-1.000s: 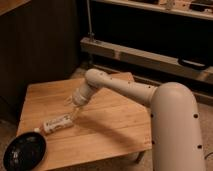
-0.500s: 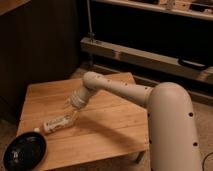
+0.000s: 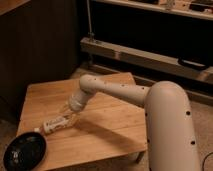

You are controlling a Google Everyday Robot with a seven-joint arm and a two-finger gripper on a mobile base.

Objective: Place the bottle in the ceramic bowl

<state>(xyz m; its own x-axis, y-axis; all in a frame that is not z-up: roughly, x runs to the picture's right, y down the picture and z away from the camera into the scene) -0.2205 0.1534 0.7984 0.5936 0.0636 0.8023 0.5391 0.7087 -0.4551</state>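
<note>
The small white bottle [image 3: 55, 124] lies on its side on the wooden table [image 3: 112, 131], near the front left corner, its cap end pointing left towards the bowl. The glossy black ceramic bowl [image 3: 24, 150] sits at the table's front left corner, just left of and below the bottle's cap, with nothing in it. My gripper [image 3: 68, 113] is at the end of the white arm [image 3: 115, 92], reaching down and left, right over the bottle's right end. I cannot tell whether it touches the bottle.
The low wooden table stands on a carpeted floor. A dark cabinet [image 3: 40, 45] rises behind its left side. A metal shelf rail [image 3: 145, 57] runs behind it on the right. My large white arm housing [image 3: 167, 130] covers the table's right side.
My gripper has dropped a little lower and to the left, closer to the bottle. The bottle and bowl stay where they were.
</note>
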